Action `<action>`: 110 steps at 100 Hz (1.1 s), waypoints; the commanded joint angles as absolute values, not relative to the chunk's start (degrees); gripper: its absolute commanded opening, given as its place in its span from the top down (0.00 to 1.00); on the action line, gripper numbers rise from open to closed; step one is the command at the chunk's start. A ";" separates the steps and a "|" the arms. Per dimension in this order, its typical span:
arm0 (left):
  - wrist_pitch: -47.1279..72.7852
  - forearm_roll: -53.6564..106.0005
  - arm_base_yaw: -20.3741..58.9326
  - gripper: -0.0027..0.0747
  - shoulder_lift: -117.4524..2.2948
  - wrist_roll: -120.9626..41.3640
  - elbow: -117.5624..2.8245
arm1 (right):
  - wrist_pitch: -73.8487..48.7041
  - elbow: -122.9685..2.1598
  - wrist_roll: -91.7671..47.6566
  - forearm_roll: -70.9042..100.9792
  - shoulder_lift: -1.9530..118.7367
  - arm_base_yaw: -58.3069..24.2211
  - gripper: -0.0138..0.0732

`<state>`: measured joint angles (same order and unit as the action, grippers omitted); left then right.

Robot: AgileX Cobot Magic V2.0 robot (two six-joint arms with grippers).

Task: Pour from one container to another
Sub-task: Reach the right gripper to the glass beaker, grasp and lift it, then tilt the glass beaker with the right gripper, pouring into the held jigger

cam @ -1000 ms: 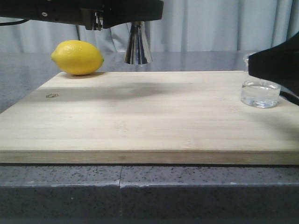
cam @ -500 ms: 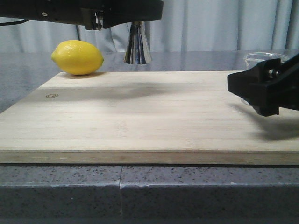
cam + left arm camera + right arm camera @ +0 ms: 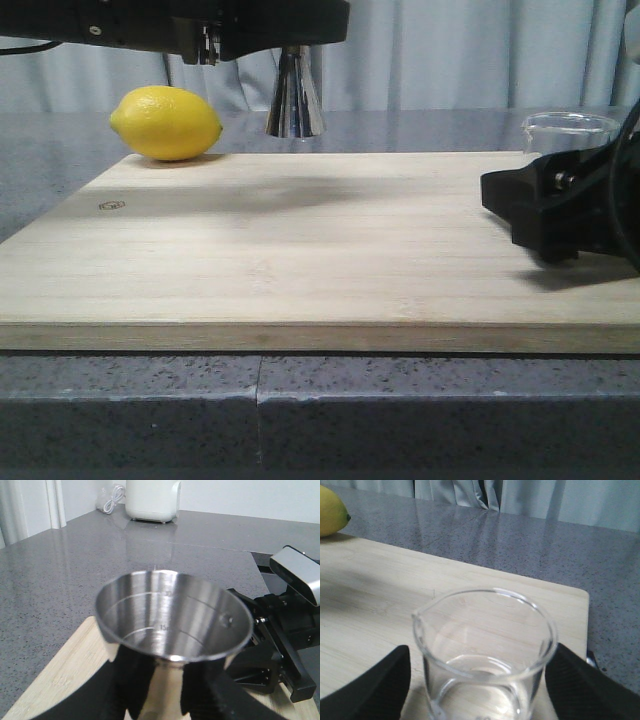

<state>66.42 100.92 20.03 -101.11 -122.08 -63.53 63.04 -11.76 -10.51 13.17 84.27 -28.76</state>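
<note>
A wooden cutting board [image 3: 300, 250] lay across the grey speckled worktop [image 3: 60, 150], and everything else is placed against that board. At the board's far left corner a yellow lemon [image 3: 166, 122] rested, touching the back edge. Just right of the lemon, above the board's back edge, the steel jigger [image 3: 294, 95] hung clear of the wood, gripped around its upper part by the left gripper [image 3: 291, 45], whose dark body ran across the top of the front view. In the left wrist view the jigger [image 3: 172, 630] stood upright with its open cup facing the camera, measuring lines engraved inside and the cup looking dry; the black fingers [image 3: 125, 680] of the left gripper [image 3: 160, 695] closed on its narrow waist from both sides.

Over at the board's right end, the right gripper [image 3: 560, 210] sat low near the wood, casting a shadow beneath it. Behind it, only the rim of the glass beaker [image 3: 570, 128] showed. The right wrist view gave the beaker [image 3: 485, 650] standing upright on the board near its far right corner, spout turned toward the lemon's side, with a shallow layer of clear liquid at the bottom. The right gripper [image 3: 480, 685] had its fingers [image 3: 375, 680] spread wide on either side of the glass, with gaps showing between each and the wall.
</note>
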 commanded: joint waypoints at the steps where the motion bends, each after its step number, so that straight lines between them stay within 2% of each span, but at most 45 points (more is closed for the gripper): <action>1: 72.01 105.99 20.52 0.68 -98.15 -121.54 -65.26 | 68.53 -13.00 -10.44 12.98 83.31 -28.86 0.37; 13: 72.01 105.99 20.52 0.68 -98.15 -121.54 -65.26 | 68.53 -13.00 -10.44 12.98 83.31 -28.86 0.47; 25: 72.01 105.99 20.52 0.68 -98.15 -121.54 -65.26 | 68.53 -13.00 -10.44 12.98 83.31 -28.86 0.51; 74: 72.01 105.99 20.52 0.68 -98.15 -121.54 -65.26 | 69.13 -14.16 -10.44 15.10 79.42 -28.86 0.51; 88: 72.01 105.99 20.52 0.68 -98.15 -121.54 -65.26 | 62.12 -17.39 -10.44 15.48 74.49 -28.86 0.51; 110: 72.01 105.99 20.52 0.68 -98.15 -121.54 -65.26 | 42.44 -26.66 -13.51 15.48 67.25 -28.86 0.51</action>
